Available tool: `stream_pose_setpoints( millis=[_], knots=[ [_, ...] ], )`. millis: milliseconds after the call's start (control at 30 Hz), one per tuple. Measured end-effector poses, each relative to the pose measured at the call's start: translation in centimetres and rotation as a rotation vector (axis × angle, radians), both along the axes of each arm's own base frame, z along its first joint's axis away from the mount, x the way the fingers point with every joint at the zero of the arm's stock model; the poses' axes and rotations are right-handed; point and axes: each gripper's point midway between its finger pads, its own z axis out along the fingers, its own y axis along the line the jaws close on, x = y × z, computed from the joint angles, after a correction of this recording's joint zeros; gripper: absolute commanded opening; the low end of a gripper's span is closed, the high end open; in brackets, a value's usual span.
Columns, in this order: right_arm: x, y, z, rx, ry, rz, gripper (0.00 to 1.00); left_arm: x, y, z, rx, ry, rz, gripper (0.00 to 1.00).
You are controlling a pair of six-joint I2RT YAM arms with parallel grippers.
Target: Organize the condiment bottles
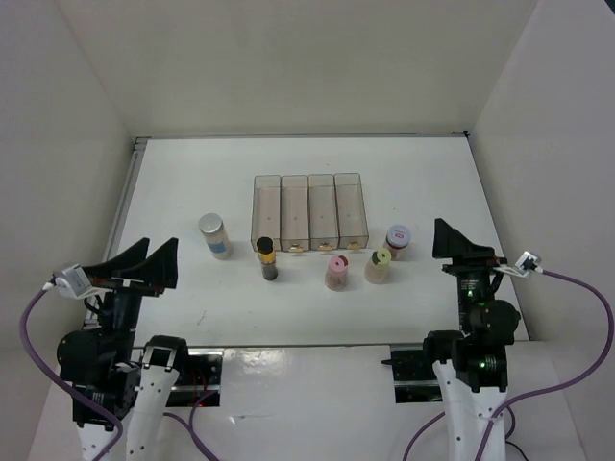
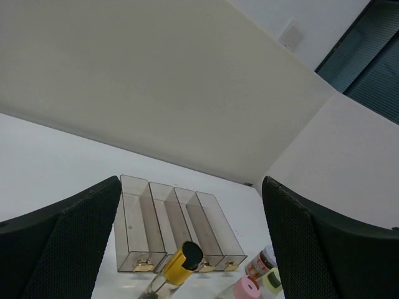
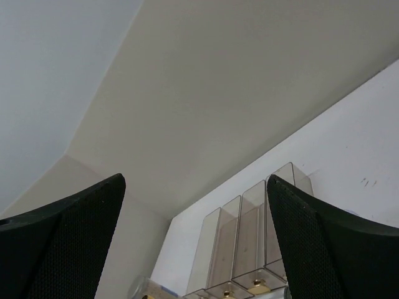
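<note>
A white bench (image 1: 192, 307) carries a clear plastic rack of four long compartments (image 1: 309, 209), set side by side about midway between the left and right edges, their length running from the far edge toward the near one. Each compartment has a small gold fitting (image 1: 298, 248) at its near end.

All five condiment bottles stand upright on the bench, outside the rack. The silver-capped cylindrical shaker with a blue label (image 1: 213, 235) is on the rack's left side, apart from it. The dark shaker with a gold band (image 1: 266, 259) stands just before the rack's near-left corner. The pink-capped shaker (image 1: 336, 273) and the yellow-green-capped shaker (image 1: 379, 265) stand close together, on the near-edge side of the two right-hand compartments. The white-and-red-lidded shaker with brown contents (image 1: 398, 241) is just beside the rack's near-right corner.

The left gripper (image 2: 190, 184) sits toward the near-left corner with its black fingers (image 2: 75, 243) spread wide apart and nothing between them; its wrist camera looks past them at the rack. The right gripper (image 3: 194, 180) is by the right edge, to the right of the white-and-red-lidded shaker, and its fingers are likewise wide apart and hold nothing (the overhead view shows them only as one dark wedge).
</note>
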Motion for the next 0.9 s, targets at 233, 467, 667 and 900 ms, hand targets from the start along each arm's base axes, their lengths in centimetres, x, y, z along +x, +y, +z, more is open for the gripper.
stream_pose_setpoints(
  millis=[233, 467, 667, 900],
  knots=[
    [-2.0, -0.1, 4.7, -0.088, -0.090, -0.024, 0.98, 0.0, -0.4, 1.4, 0.052, 0.012, -0.016, 0.99],
    [1.1, 0.9, 10.6, -0.208, -0.026, 0.021, 0.98, 4.3, -1.4, 4.9, 0.188, 0.141, -0.040, 0.99],
    [6.3, 1.8, 11.0, -0.327, 0.105, 0.077, 0.98, 12.0, -0.8, 3.2, 0.300, 0.409, 0.002, 0.99],
    [13.9, 3.0, 6.7, -0.447, 0.329, 0.181, 0.98, 19.0, -1.4, -9.0, 0.376, 0.891, -0.077, 0.99]
  ],
)
